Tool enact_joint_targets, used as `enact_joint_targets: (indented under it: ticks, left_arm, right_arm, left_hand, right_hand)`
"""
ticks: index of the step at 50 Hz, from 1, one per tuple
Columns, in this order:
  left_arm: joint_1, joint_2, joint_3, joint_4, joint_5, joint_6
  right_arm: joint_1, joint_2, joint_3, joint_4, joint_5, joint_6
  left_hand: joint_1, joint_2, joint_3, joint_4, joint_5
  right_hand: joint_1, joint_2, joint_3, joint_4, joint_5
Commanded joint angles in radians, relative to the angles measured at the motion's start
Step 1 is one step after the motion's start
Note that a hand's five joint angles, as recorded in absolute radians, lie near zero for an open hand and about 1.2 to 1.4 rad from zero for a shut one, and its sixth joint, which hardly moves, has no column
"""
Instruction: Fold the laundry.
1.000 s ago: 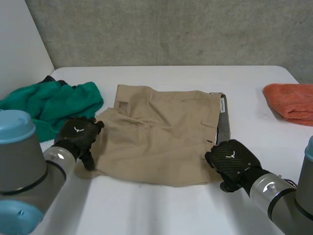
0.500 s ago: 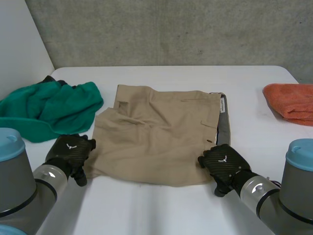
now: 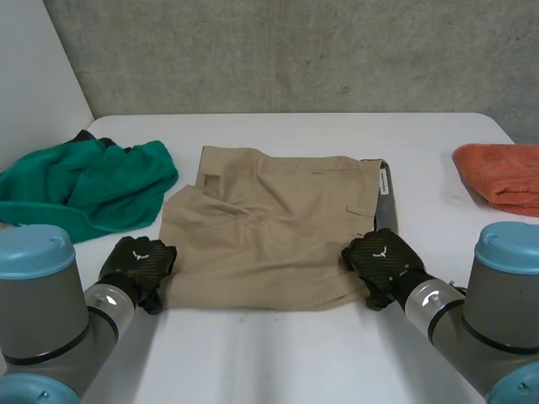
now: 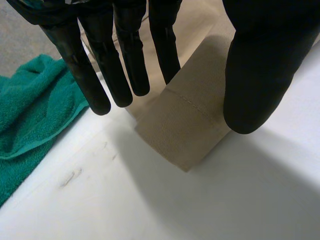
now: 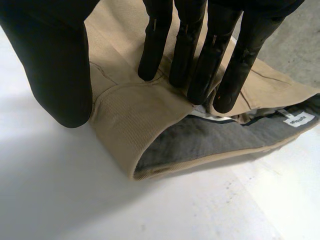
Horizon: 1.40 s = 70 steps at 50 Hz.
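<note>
Khaki cotton shorts (image 3: 269, 227) lie flat mid white desk (image 3: 278, 362), black left hand (image 3: 139, 263) at their near left corner, black right hand (image 3: 381, 257) near right, fingers straight, gripping nothing; best pinch both corners evenly before lifting

Bright, soft, even light across white table (image 3: 438, 151) and grey wall (image 3: 295, 50).

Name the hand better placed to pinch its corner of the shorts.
Likely right: the right hand presses its fingers on the khaki shorts at the waistband corner, thumb beside; the left hand shows no clear contact.
</note>
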Motion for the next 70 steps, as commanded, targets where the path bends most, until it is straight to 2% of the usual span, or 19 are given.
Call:
enact_joint_targets:
  ticks: [1,4,5,8,9,10,14,16,26,34,39,41,48,52,56,59,62,65,70]
  left_arm:
    - [-0.006,0.002,-0.001,0.007,0.003,0.000]
    - [-0.010,0.001,-0.002,0.027,0.003,0.000]
    - [-0.015,0.000,-0.004,0.044,0.005,0.000]
    - [-0.019,0.000,-0.004,0.057,0.005,0.000]
    - [-0.025,0.000,-0.004,0.065,0.005,0.000]
    - [-0.029,0.000,-0.002,0.068,0.005,0.000]
    - [-0.044,0.033,0.003,0.073,0.005,0.000]
    - [-0.047,0.094,0.010,0.071,0.008,0.000]
    - [-0.076,0.396,0.042,0.058,0.070,-0.002]
    - [-0.085,0.548,0.119,0.042,0.103,-0.005]
    - [-0.090,0.507,0.176,0.041,0.103,-0.006]
    - [-0.091,0.430,0.208,0.042,0.101,-0.006]
    - [-0.091,0.140,0.364,0.050,0.094,0.001]
    - [-0.091,-0.031,0.522,0.051,0.092,0.005]
    - [-0.088,-0.163,0.714,0.062,0.097,0.012]
    - [-0.081,-0.229,0.881,0.118,0.091,0.035]
    - [-0.082,-0.253,0.990,0.195,0.072,0.052]
    - [-0.094,-0.247,1.085,0.368,-0.010,0.052]
    - [-0.113,-0.196,1.086,0.490,-0.068,0.051]
  right_arm:
    - [0.000,0.028,-0.047,-0.012,0.013,-0.001]
    - [0.000,0.050,-0.066,-0.018,0.014,-0.002]
    - [0.000,0.055,-0.072,-0.018,0.015,-0.004]
    - [-0.008,0.056,-0.093,-0.023,0.023,-0.010]
    - [-0.009,0.052,-0.098,-0.023,0.027,-0.010]
    - [-0.009,0.045,-0.103,-0.023,0.036,-0.010]
    - [-0.012,0.019,-0.138,-0.004,0.082,-0.011]
    - [-0.012,-0.046,-0.149,0.029,0.090,-0.013]
    - [-0.086,-0.342,-0.248,0.377,0.076,-0.096]
    - [-0.090,-0.484,-0.368,0.451,0.058,-0.094]
    - [-0.092,-0.479,-0.403,0.474,0.047,-0.094]
    - [-0.095,-0.462,-0.412,0.481,0.043,-0.094]
    - [-0.092,-0.217,-0.486,0.471,0.043,-0.094]
    - [-0.090,-0.098,-0.575,0.424,0.047,-0.088]
    - [-0.089,0.005,-0.672,0.278,0.066,-0.087]
    - [-0.089,0.051,-0.734,0.101,0.089,-0.073]
    - [-0.089,0.071,-0.778,-0.126,0.101,-0.035]
    - [-0.087,0.065,-0.793,-0.359,0.109,0.022]
    - [-0.089,0.052,-0.811,-0.444,0.119,0.059]
  left_hand:
    - [0.173,0.180,0.181,0.179,0.183]
    - [0.229,0.235,0.236,0.235,0.239]
    - [0.366,0.372,0.373,0.372,0.376]
    - [0.534,0.540,0.541,0.540,0.544]
    - [0.694,0.701,0.702,0.700,0.704]
    - [0.733,0.740,0.741,0.739,0.743]
    - [0.734,0.740,0.741,0.740,0.744]
    - [0.734,0.740,0.741,0.740,0.744]
    - [0.734,0.740,0.741,0.740,0.744]
    - [0.734,0.740,0.741,0.740,0.744]
    - [0.734,0.740,0.741,0.740,0.744]
    - [0.734,0.740,0.741,0.740,0.744]
    - [0.734,0.740,0.741,0.740,0.744]
    - [0.734,0.740,0.741,0.740,0.744]
    - [0.734,0.740,0.741,0.740,0.744]
    - [0.734,0.740,0.741,0.740,0.744]
    - [0.734,0.740,0.741,0.740,0.744]
    - [0.734,0.740,0.741,0.740,0.744]
    - [0.734,0.740,0.741,0.740,0.744]
  right_hand:
    - [0.263,0.226,0.165,0.168,0.193]
    - [0.380,0.343,0.282,0.285,0.310]
    - [0.465,0.428,0.367,0.370,0.395]
    - [0.793,0.756,0.695,0.698,0.723]
    - [0.794,0.756,0.696,0.699,0.724]
    - [0.794,0.756,0.696,0.699,0.724]
    - [0.794,0.756,0.696,0.699,0.724]
    - [0.794,0.756,0.696,0.699,0.724]
    - [0.794,0.756,0.696,0.699,0.724]
    - [0.794,0.756,0.696,0.699,0.724]
    - [0.794,0.756,0.696,0.699,0.724]
    - [0.794,0.756,0.696,0.699,0.724]
    - [0.794,0.756,0.696,0.699,0.724]
    - [0.794,0.756,0.696,0.699,0.724]
    - [0.794,0.756,0.696,0.699,0.724]
    - [0.794,0.756,0.696,0.699,0.724]
    - [0.794,0.756,0.696,0.699,0.724]
    - [0.794,0.756,0.696,0.699,0.724]
    - [0.794,0.756,0.696,0.699,0.724]
